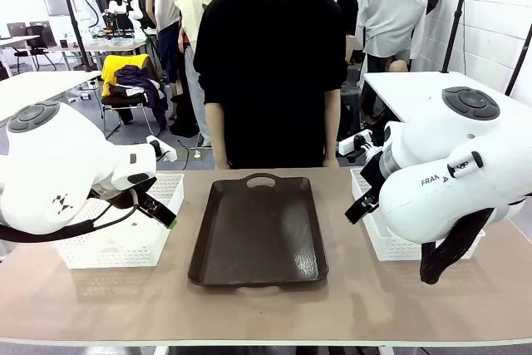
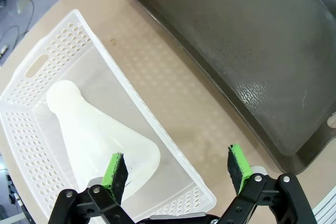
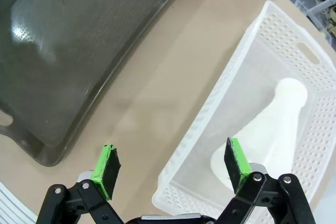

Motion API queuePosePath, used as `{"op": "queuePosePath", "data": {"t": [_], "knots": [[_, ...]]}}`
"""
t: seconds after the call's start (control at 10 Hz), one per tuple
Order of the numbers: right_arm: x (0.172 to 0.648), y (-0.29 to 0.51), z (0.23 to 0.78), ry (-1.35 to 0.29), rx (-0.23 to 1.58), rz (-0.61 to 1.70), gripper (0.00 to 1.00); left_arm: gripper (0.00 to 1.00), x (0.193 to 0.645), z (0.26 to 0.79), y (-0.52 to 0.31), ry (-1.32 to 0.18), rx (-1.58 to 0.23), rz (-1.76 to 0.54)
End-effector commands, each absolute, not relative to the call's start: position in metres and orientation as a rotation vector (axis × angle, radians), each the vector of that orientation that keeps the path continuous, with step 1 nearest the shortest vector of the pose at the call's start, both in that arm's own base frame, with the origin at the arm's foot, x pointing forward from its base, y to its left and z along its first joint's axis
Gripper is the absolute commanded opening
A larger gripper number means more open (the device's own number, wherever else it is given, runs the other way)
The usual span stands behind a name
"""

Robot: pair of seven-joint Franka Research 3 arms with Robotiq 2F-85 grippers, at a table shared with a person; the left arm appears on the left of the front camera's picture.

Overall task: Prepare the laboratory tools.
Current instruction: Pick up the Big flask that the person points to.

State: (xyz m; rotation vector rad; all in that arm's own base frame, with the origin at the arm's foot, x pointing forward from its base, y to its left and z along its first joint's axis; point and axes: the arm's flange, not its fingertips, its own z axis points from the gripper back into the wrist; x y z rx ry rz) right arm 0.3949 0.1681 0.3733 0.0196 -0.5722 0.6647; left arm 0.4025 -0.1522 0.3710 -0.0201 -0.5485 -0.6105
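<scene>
A frosted white conical flask [image 2: 97,135] lies on its side in the left mesh basket [image 2: 58,51]. My left gripper [image 2: 178,171] hangs open above that basket's near wall, one green pad over the flask's base. A second flask [image 3: 270,127] lies in the right basket [image 3: 294,45], neck pointing away. My right gripper [image 3: 170,169] hovers open over that basket's inner wall, one pad above the flask's base. In the front view the left gripper [image 1: 158,205] shows over the left basket [image 1: 125,247], and the right arm [image 1: 440,180] covers most of the right basket [image 1: 391,243].
A dark brown tray [image 1: 259,230] with a handle cutout lies bare in the table's middle between the baskets. A person in black [image 1: 270,72] stands at the far edge, hands out of sight. The tray's rim [image 2: 273,145] runs close to each basket.
</scene>
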Motion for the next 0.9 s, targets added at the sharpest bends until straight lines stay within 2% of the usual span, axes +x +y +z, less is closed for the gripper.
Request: {"op": "queuePosePath", "data": {"t": [0.0,0.8], "knots": [[0.395,0.168,0.3733,-0.572,0.02,0.664,1.0,1.0,0.4028,0.3711,-0.151,-0.549,-0.021,-0.607],[0.395,0.168,0.3733,-0.572,0.02,0.664,1.0,1.0,0.4024,0.371,-0.1524,-0.549,-0.02,-0.611]]}}
